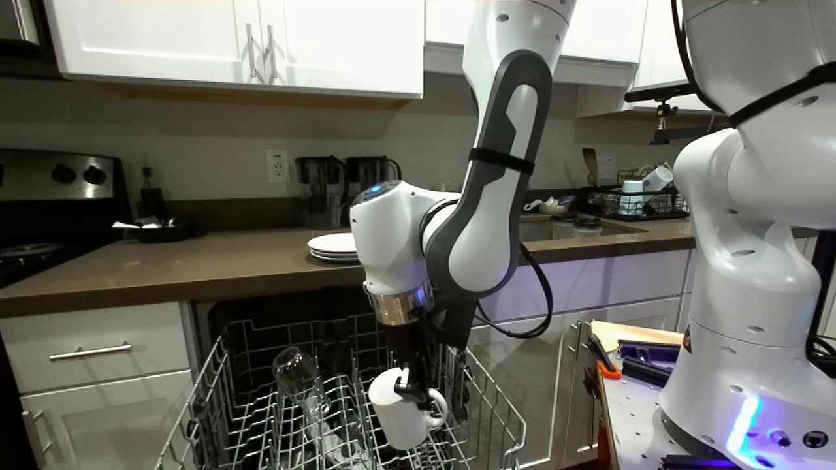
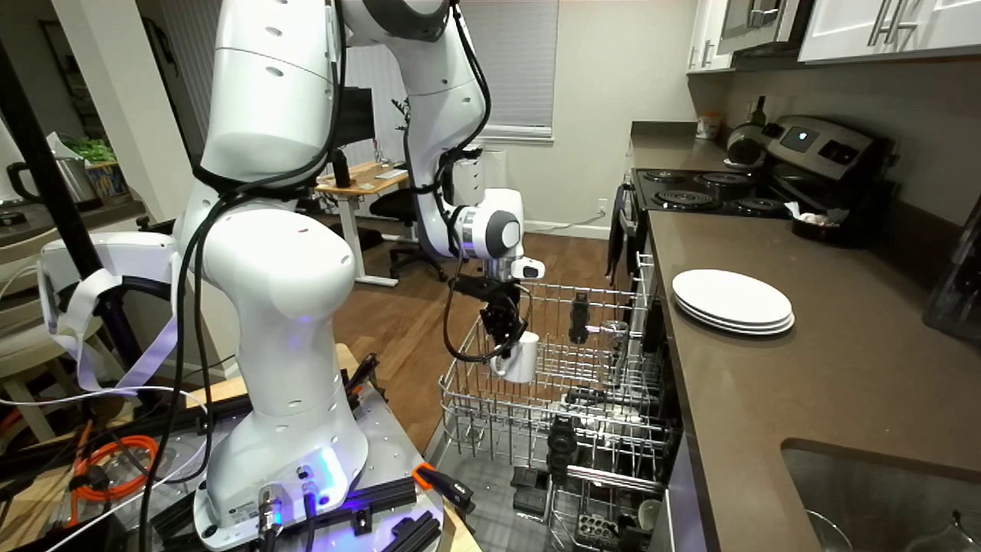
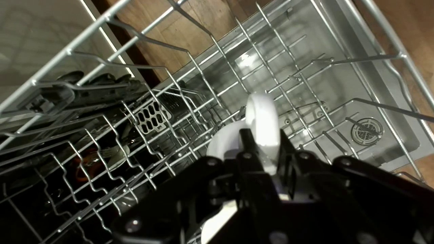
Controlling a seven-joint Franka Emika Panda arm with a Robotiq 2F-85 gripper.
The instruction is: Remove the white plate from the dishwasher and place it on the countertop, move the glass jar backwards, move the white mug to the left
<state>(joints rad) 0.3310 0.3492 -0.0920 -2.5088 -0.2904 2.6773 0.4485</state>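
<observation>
While the gripper (image 3: 264, 135) is pinching the mug (image 1: 398, 421), this one is tilted | place: inside or just over the rack (image 3: 69, 51), cannot tell which | step, probably: bring mug leftward | advice: hold firmly, raise clear of rack, shift slowly, lower gently

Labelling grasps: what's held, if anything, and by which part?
The white mug, held near its top. In the wrist view the fingers straddle what looks like its handle; the exact contact can't be told.

White mug (image 1: 400, 423) — black gripper (image 3: 264, 140) — brown countertop (image 2: 774, 391).
</observation>
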